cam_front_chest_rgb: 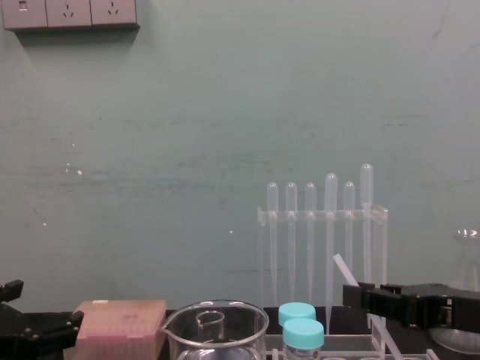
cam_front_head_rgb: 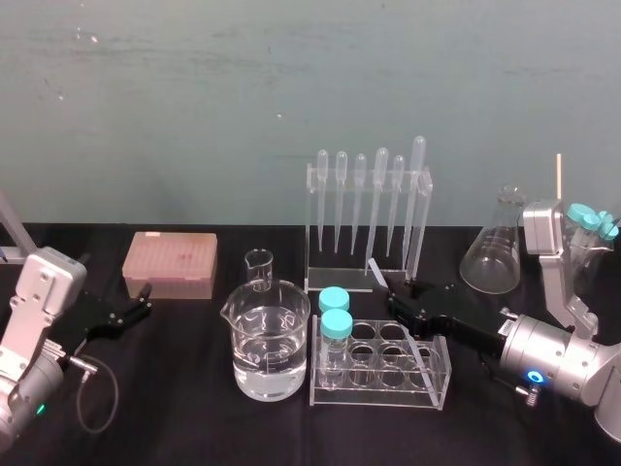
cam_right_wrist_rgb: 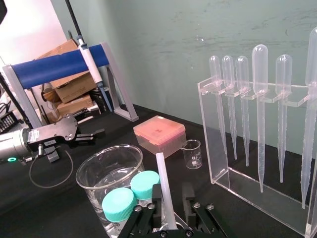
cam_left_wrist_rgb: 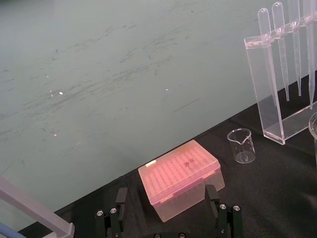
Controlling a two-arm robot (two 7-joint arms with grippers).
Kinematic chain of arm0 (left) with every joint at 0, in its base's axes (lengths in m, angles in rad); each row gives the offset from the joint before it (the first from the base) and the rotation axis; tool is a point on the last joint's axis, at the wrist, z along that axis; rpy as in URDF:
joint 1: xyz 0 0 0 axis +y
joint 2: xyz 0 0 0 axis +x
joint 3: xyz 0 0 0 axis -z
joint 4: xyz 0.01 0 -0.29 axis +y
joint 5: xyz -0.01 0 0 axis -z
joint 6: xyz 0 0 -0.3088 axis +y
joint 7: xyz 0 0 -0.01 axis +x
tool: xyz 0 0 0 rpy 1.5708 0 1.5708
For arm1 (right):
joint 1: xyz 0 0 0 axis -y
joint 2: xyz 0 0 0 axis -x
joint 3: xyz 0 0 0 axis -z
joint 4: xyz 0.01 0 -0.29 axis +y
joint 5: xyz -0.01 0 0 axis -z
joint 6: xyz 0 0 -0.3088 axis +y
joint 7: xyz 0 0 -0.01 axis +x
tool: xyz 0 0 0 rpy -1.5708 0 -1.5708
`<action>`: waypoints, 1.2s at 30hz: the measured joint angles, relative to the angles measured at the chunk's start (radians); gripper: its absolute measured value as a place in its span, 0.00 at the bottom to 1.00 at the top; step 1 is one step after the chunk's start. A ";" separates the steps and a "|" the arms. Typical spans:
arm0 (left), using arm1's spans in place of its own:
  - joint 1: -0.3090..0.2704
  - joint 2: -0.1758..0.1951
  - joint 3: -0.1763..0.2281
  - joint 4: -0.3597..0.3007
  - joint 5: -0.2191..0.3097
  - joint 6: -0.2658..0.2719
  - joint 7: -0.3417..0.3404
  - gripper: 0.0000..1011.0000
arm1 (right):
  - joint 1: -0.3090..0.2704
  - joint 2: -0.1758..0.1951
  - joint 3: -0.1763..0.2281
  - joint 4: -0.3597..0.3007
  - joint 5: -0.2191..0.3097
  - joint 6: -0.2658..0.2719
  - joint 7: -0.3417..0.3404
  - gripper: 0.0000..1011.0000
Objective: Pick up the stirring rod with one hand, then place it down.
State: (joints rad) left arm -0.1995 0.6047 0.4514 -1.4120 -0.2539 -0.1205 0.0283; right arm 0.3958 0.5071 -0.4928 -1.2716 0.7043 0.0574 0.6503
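The stirring rod (cam_front_head_rgb: 374,268) is a thin translucent-white stick that leans tilted, its lower end in the clear test tube rack (cam_front_head_rgb: 439,386). My right gripper (cam_front_head_rgb: 396,289) reaches in from the right at the rod's upper part. In the right wrist view the rod (cam_right_wrist_rgb: 161,171) runs up between the right gripper's (cam_right_wrist_rgb: 172,192) black fingers; one finger is against it and a small gap shows at the other. The chest view shows the rod (cam_front_chest_rgb: 341,267) sticking up just beyond the right gripper (cam_front_chest_rgb: 361,297). My left gripper (cam_front_head_rgb: 139,306) rests open at the far left, near the pink box (cam_left_wrist_rgb: 179,177).
A large beaker (cam_front_head_rgb: 270,340) of water stands left of the rack, which holds two teal-capped tubes (cam_front_head_rgb: 336,326). Behind are a small beaker (cam_front_head_rgb: 258,267), a pipette stand (cam_front_head_rgb: 369,214) and a pink tip box (cam_front_head_rgb: 170,264). A conical flask (cam_front_head_rgb: 493,252) stands at the back right.
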 joint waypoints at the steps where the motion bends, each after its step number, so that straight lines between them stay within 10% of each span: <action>1: 0.000 0.000 0.000 0.000 0.000 0.000 0.000 0.99 | 0.000 0.000 0.000 0.000 0.000 0.000 0.000 0.27; 6: 0.000 0.000 0.000 0.000 0.000 0.000 0.000 0.99 | 0.000 0.000 0.000 0.000 0.000 0.000 0.000 0.10; 18: 0.000 0.000 0.000 0.000 0.000 0.000 0.000 0.99 | -0.012 -0.001 0.015 -0.018 -0.031 -0.069 -0.016 0.07; 28: 0.000 0.000 0.000 0.000 0.000 0.000 0.000 0.99 | -0.055 -0.028 0.090 -0.088 -0.221 -0.443 -0.142 0.07; 36: 0.000 0.000 0.000 0.000 0.000 0.000 0.000 0.99 | -0.061 -0.084 0.163 -0.081 -0.196 -0.637 -0.138 0.07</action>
State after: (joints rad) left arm -0.1995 0.6047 0.4514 -1.4120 -0.2539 -0.1205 0.0283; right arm 0.3347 0.4232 -0.3300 -1.3523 0.5079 -0.5792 0.5124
